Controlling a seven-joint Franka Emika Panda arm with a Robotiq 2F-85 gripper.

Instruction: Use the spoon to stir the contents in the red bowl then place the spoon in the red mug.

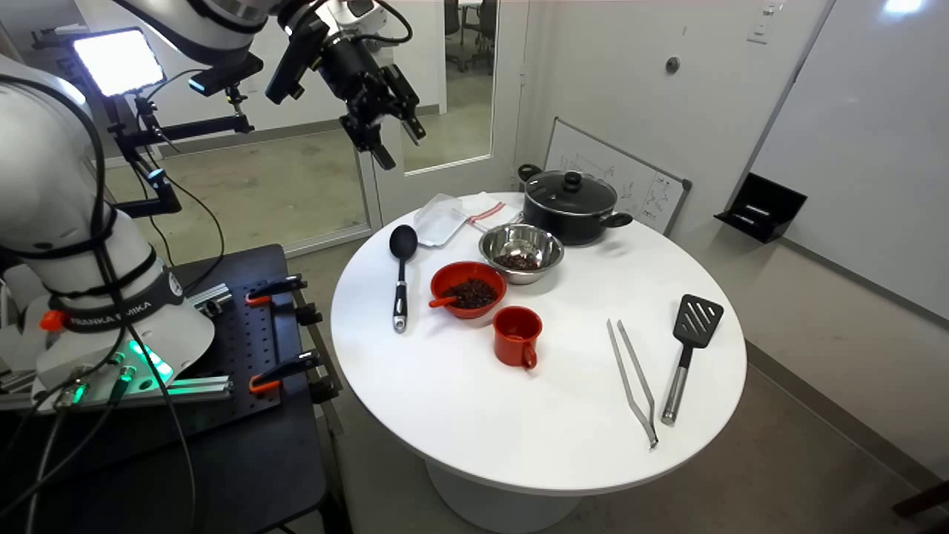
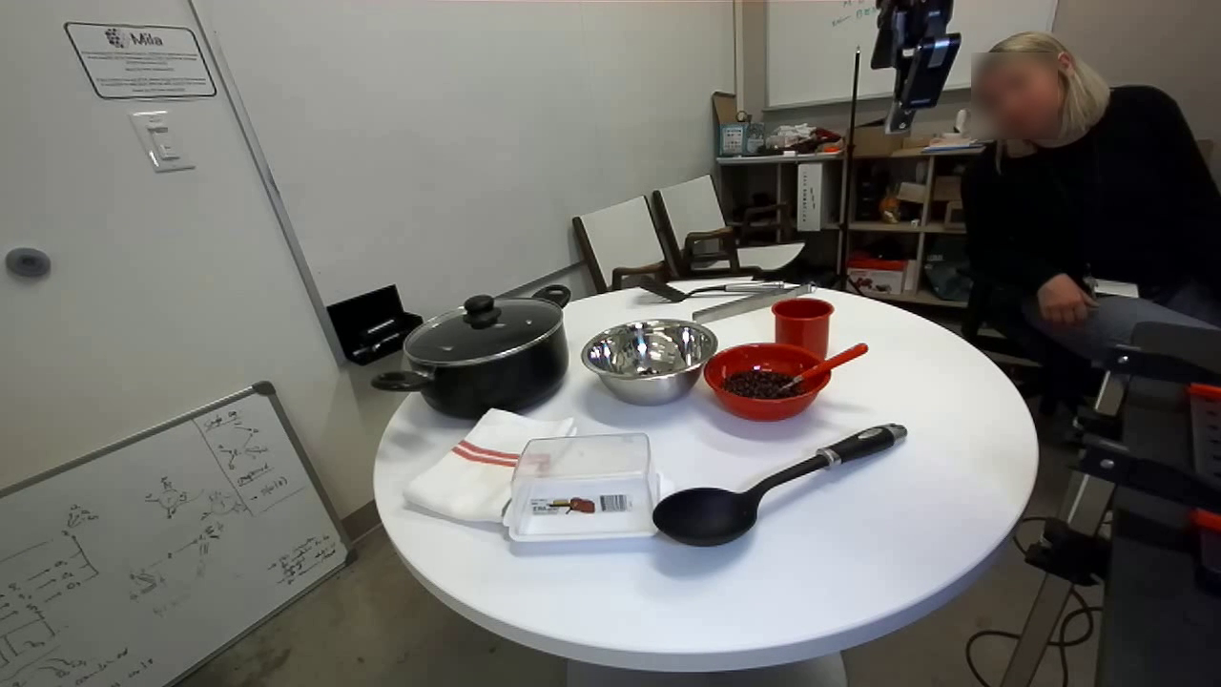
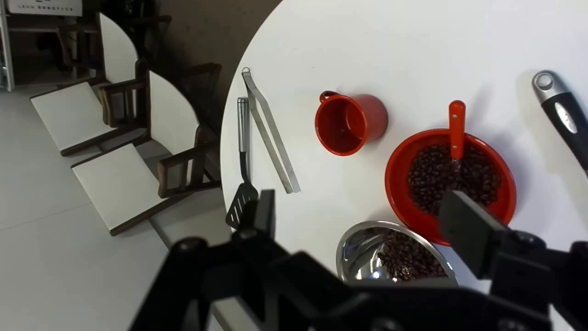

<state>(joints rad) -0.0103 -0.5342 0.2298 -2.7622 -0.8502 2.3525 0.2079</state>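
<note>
Wrist view: black gripper [image 3: 360, 197] empty, wide; below, we judge two candidates: red-handled metal spoon [image 3: 456, 133], angled in the round red bowl [image 3: 396, 184]; black long-handled spoon [image 1: 401, 293], lengthwise along the robot-side edge of the white table [image 1: 350, 319].

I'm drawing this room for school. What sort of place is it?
Probably a robotics lab, though I can't be sure. There's a robot arm on a black stand with clamps, and a leaning whiteboard with sketches and writing.

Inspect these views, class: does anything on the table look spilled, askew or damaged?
Nothing obvious stands out. The red mug is upright, and the visible beans lie inside the red bowl and the steel bowl.
</note>
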